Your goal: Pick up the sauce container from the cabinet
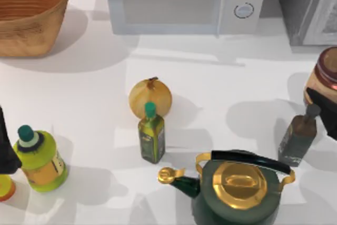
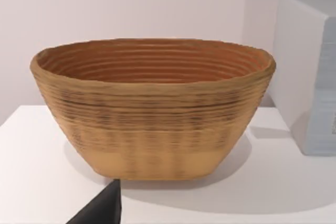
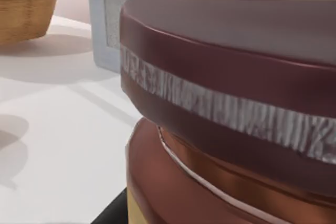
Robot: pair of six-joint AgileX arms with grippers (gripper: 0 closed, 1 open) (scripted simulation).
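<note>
The sauce container (image 1: pixel 322 75), a stout jar with a dark maroon lid and a tan body, is at the far right of the top view, in front of the dark grey cabinet (image 1: pixel 308 9) and outside it. My right gripper (image 1: pixel 325 113) is against the jar's lower body, not closed on it. The right wrist view has the jar's lid (image 3: pixel 231 51) very close, with one dark finger (image 3: pixel 113 214) beside the body. A broad shadow lies on the table to the jar's left. My left gripper (image 1: pixel 6 148) stays parked at the left edge.
A white microwave (image 1: pixel 184 1) stands at the back, a woven basket (image 1: pixel 29 11) at back left. An onion (image 1: pixel 150 97), a small green bottle (image 1: pixel 151 135), a dark glass bottle (image 1: pixel 299 136), a green-and-gold kettle (image 1: pixel 237 188) and a yellow-green bottle (image 1: pixel 39 159) crowd the table.
</note>
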